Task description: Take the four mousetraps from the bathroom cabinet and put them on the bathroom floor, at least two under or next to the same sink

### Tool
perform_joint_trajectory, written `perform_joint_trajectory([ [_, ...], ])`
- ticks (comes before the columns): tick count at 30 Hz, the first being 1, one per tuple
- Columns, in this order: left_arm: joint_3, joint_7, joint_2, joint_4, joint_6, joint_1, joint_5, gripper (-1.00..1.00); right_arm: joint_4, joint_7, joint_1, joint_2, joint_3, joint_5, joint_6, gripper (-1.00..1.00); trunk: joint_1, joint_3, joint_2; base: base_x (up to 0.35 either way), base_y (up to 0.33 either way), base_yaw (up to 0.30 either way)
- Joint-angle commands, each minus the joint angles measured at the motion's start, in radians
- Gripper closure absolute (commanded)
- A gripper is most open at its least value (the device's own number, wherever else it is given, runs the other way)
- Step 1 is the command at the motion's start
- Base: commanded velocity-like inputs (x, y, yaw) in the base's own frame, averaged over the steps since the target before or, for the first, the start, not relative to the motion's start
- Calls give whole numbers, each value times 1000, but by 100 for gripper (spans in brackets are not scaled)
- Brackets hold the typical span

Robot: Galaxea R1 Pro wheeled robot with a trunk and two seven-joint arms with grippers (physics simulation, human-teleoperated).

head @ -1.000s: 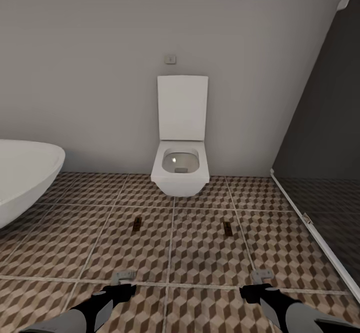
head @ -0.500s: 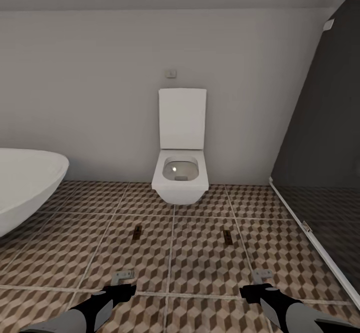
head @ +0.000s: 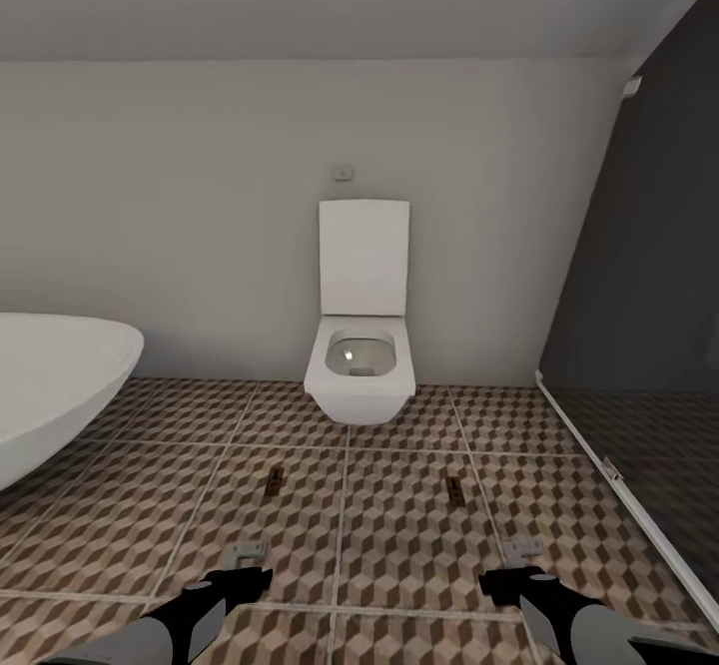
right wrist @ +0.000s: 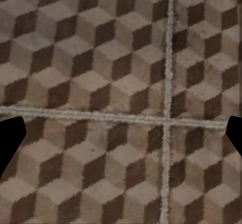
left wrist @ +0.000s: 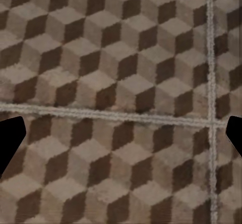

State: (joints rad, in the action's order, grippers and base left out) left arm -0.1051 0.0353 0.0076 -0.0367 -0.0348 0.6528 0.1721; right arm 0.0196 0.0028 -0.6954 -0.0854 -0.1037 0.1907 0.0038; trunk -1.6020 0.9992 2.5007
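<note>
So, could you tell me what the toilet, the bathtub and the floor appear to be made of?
The toilet looks like glossy white ceramic: smooth, with a light reflection in its bowl. The bathtub is smooth plain white with soft shading, perhaps acrylic or ceramic; the render leaves that open. The bathroom floor looks like matte tile printed with brown-and-beige cubes, divided by pale grout lines.

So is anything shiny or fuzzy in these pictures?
Head view: a small bright glint sits inside the toilet bowl, and the dark glass panel looks dim. Left wrist view: the bathroom floor cubes look soft and fuzzy. Right wrist view: the same soft blur on the tiles.
</note>
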Motion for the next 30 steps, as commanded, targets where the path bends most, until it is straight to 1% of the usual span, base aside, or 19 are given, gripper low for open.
perform_joint_trajectory([
  [1, -8, 4, 0, 1, -4, 1, 10, -100, 2, 0, -1, 0, -8, 10, 0, -100, 1, -3, 0, 0, 0, 0],
  [5, -8, 4, 0, 1, -4, 1, 10, -100, 2, 0, -1, 0, -9, 10, 1, -100, 5, -18, -7, 0, 0, 0],
  [30, -8, 4, 2, 1, -4, 1, 11, -100, 2, -2, -1, 1, -9, 9, 1, -100, 101, -96, -182, 0, 0, 0],
])
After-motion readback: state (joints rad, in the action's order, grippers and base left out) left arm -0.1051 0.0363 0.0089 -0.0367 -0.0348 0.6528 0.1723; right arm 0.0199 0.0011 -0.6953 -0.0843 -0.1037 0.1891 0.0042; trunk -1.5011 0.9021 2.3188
